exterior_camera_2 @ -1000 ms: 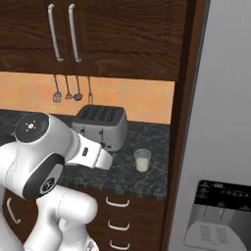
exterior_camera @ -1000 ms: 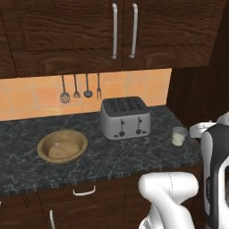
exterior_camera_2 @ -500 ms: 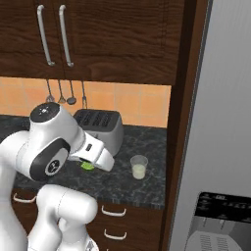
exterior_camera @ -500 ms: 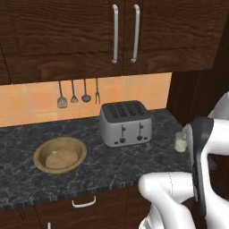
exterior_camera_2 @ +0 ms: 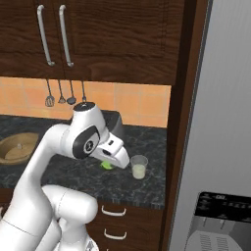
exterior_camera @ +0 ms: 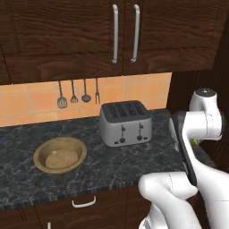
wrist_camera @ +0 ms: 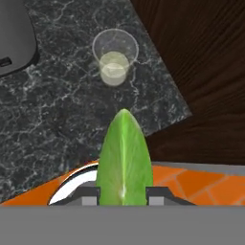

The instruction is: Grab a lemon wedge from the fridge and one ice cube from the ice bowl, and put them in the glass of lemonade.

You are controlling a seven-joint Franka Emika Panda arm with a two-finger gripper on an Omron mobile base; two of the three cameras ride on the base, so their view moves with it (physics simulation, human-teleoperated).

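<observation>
Dark speckled stone runs across the counter [exterior_camera: 112,165], with orange tiles behind it and dark wooden cupboards [exterior_camera: 112,36] above. From the left base view we see the ice bowl [exterior_camera: 60,154] at lower left holding a pale ice cube [exterior_camera: 55,154], and the grey toaster [exterior_camera: 125,122] in the middle, while the white arm at right covers the counter's far end. From the right base view we see what that arm hides: the glass of lemonade [exterior_camera_2: 139,166] near the centre, and the grey fridge [exterior_camera_2: 220,137] filling the right side, its black dispenser panel [exterior_camera_2: 220,223] at lower right. Hanging utensils [exterior_camera_2: 61,95] sit upper left. In the hand view the gripper [wrist_camera: 123,194] is closed narrowly on the lemon wedge [wrist_camera: 124,158], which points up the frame toward the glass, well short of it and not touching.
</observation>
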